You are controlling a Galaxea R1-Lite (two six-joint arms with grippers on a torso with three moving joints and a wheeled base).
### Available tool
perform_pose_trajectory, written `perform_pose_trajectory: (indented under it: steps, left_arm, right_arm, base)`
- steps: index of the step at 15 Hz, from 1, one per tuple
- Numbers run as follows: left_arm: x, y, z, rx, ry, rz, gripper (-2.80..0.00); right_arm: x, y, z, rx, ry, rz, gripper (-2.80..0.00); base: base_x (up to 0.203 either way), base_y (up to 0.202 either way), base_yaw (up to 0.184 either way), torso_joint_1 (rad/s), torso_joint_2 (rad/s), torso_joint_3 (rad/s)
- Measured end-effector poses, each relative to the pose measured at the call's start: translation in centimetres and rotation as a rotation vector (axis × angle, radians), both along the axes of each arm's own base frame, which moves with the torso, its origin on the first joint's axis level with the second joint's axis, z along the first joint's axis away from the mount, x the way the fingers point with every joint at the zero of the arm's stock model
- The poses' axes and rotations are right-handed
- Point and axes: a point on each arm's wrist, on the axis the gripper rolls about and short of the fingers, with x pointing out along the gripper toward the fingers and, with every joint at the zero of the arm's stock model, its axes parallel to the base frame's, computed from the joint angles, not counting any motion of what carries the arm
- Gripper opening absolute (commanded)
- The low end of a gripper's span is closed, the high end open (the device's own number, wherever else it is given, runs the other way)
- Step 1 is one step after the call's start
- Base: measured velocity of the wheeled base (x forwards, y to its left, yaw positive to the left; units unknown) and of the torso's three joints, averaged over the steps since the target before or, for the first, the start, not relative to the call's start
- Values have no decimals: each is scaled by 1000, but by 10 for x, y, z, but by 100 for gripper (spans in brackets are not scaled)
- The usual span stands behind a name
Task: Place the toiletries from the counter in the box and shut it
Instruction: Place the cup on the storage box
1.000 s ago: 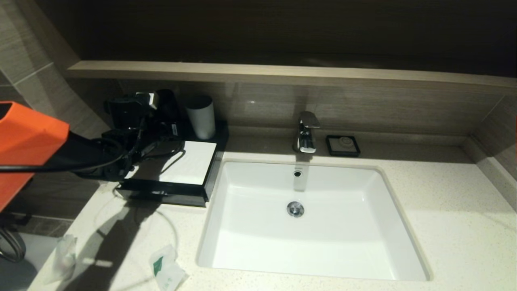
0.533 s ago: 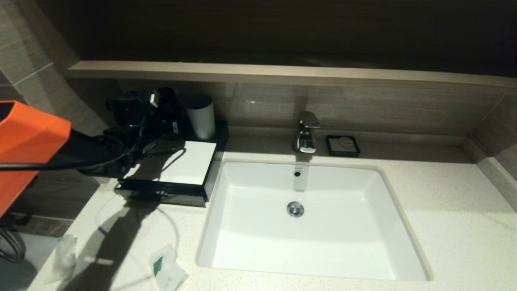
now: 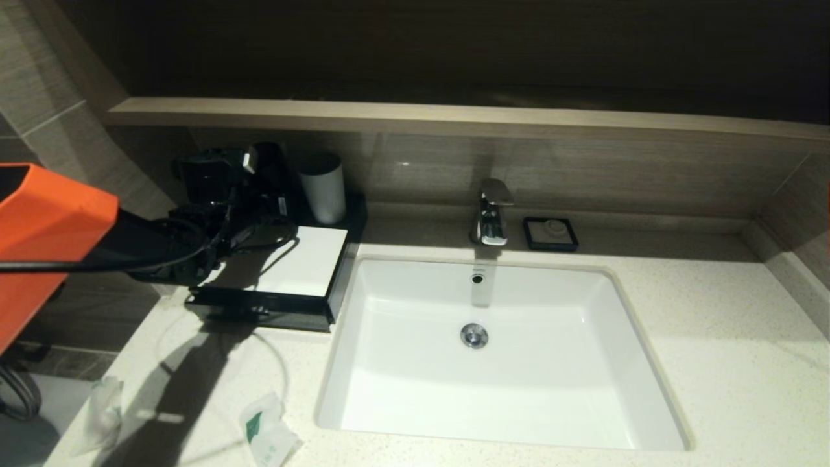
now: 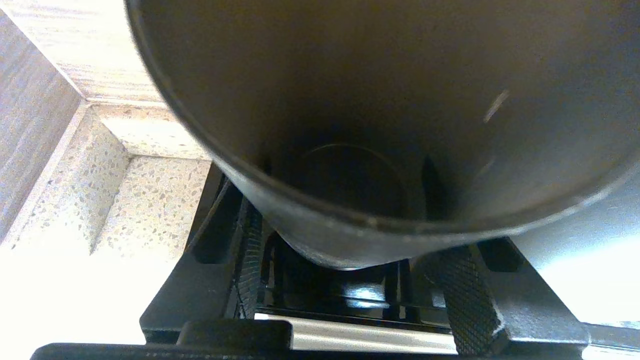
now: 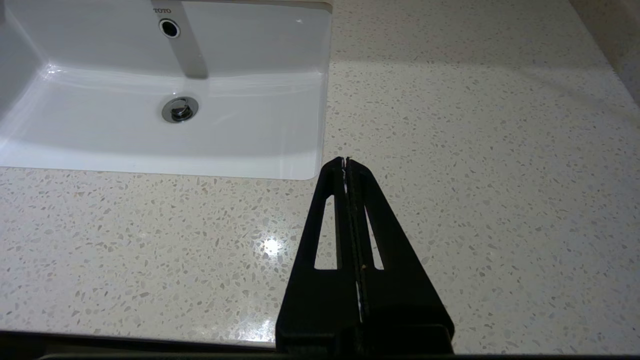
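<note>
My left gripper (image 3: 249,178) reaches to the back left corner and is shut on a black cup (image 3: 267,162). In the left wrist view the cup (image 4: 380,125) fills the frame, and my gripper (image 4: 350,265) has one ribbed finger (image 4: 247,260) on each side of its wall. The black box (image 3: 259,312) with a white top (image 3: 298,263) lies just under the arm, left of the sink. Two clear toiletry sachets (image 3: 267,438) (image 3: 104,412) lie on the counter near the front left edge. My right gripper (image 5: 345,162) is shut and empty above the counter, right of the sink.
A white sink (image 3: 499,350) with a chrome tap (image 3: 491,211) takes up the middle. A grey cup (image 3: 322,188) stands beside the black cup. A black soap dish (image 3: 550,233) sits behind the sink. The wall and a ledge (image 3: 454,120) close the back.
My left arm has shifted slightly to the right with the black cup between its fingers. Nothing else has moved.
</note>
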Motion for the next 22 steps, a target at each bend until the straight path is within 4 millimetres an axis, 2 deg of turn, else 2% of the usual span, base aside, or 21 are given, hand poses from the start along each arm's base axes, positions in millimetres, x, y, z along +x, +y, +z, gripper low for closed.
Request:
perform_pose_trajectory:
  steps: [5,6,17,22]
  left_arm:
    - [2,0,-4,26,6,-1,-280]
    - [2,0,-4,28,6,-1,0]
    - [-1,4,4,25,-17,7,0]
    - [-20,13,6,23,8,22,0]
  right_arm:
    - [0,0,0,0,1,0,-280]
    - [0,0,0,0,0,0,-280]
    - [0,0,0,1,0,-1,-280]
    - [0,0,0,0,0,0,-280]
  base:
    - [0,0,0,0,0,0]
    - [0,0,0,0,0,0]
    - [0,0,0,0,0,0]
    - [0,0,0,0,0,0]
